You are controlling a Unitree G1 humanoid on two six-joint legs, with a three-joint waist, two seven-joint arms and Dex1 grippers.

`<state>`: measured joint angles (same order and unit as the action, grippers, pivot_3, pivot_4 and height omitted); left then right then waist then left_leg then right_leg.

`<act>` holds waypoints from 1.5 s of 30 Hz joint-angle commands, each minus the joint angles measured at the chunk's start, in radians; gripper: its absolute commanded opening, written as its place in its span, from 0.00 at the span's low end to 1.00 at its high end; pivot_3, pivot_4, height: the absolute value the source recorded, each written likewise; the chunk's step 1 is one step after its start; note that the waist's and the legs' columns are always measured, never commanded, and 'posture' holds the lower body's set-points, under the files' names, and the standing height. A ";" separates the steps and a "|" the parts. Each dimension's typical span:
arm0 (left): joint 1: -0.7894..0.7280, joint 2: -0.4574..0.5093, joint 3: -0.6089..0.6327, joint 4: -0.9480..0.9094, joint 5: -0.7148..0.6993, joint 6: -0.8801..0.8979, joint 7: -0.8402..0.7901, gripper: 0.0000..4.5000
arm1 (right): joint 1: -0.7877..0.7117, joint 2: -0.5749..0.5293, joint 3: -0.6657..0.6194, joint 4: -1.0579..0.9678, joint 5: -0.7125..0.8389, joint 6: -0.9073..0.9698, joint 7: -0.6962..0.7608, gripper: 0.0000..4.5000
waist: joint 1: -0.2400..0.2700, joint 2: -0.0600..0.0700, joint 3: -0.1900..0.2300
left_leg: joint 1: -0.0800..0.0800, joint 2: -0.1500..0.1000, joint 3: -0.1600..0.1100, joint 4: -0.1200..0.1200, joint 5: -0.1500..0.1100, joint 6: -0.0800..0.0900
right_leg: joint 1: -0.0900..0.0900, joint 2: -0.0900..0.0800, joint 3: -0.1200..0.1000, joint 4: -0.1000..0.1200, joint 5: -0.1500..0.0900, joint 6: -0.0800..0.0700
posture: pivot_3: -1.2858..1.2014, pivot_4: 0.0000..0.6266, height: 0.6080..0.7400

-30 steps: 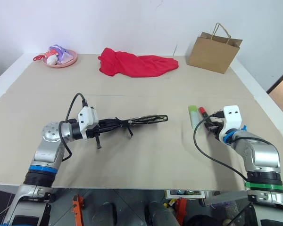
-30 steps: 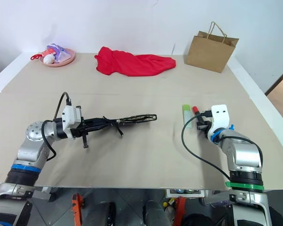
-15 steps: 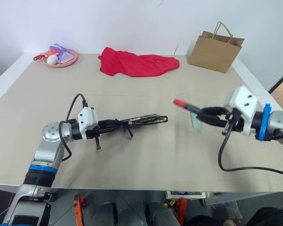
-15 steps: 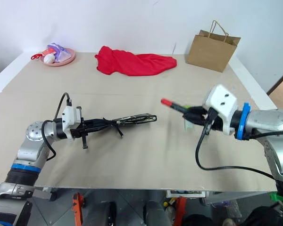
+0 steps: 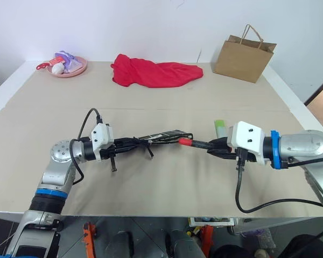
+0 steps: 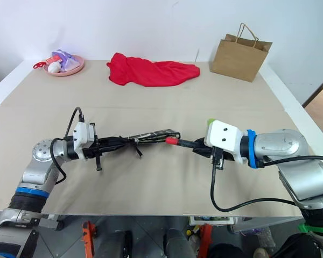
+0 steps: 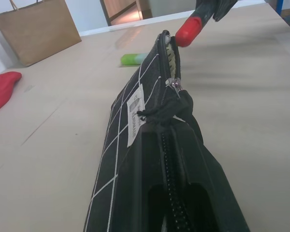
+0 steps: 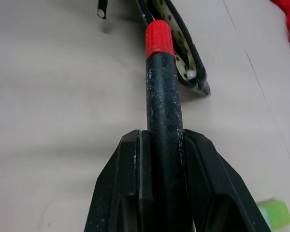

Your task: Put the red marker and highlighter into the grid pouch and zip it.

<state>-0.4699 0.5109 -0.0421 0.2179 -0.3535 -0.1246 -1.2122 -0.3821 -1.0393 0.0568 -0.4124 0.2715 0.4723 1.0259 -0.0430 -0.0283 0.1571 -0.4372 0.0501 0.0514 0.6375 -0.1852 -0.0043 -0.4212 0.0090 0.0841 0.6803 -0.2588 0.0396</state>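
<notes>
With my left gripper (image 5: 130, 143) clamped on the grid pouch (image 5: 164, 136) and my right gripper (image 5: 215, 146) gripping the red marker (image 5: 186, 142) at its mouth, I should slide straight in, while the highlighter (image 5: 220, 126) waits on the table

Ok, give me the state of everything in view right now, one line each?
grid pouch: unzipped, held up by left gripper.
red marker: clamped in right gripper, tip at pouch mouth.
highlighter: lying on table.
paper bag: upright.
red cloth: crumpled.
</notes>
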 commanded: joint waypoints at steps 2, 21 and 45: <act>-0.005 0.000 -0.008 -0.060 -0.001 0.000 -0.002 0.00 | -0.057 0.009 0.013 0.032 -0.031 -0.032 0.013 0.14 | 0.000 0.000 0.000 | 0.000 0.000 0.000 0.000 0.000 0.000 | 0.000 0.000 0.000 0.000 0.000 0.000 | 0.52 0.24 1.00; 0.003 0.005 -0.022 -0.066 0.007 -0.007 -0.001 0.00 | -0.111 0.018 -0.012 0.090 -0.042 -0.047 0.046 0.14 | 0.000 0.000 0.000 | 0.000 0.000 0.000 0.000 0.000 0.000 | 0.000 0.000 0.000 0.000 0.000 0.000 | 0.52 0.24 1.00; 0.004 0.000 -0.021 -0.046 0.012 -0.031 -0.022 0.00 | -0.304 0.294 0.325 0.236 -0.315 -0.206 0.048 0.14 | -0.002 0.000 0.000 | 0.000 0.002 0.001 0.001 0.000 0.000 | -0.001 0.002 0.000 0.001 0.002 -0.004 | 0.52 0.24 1.00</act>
<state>-0.4587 0.5164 -0.0707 0.1918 -0.3312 -0.1321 -1.2290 -0.6588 -0.7553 0.3679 -0.1593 -0.0322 0.2962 1.0666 -0.0451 -0.0283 0.1571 -0.4369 0.0521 0.0517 0.6381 -0.1850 -0.0044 -0.4221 0.0116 0.0839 0.6815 -0.2564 0.0352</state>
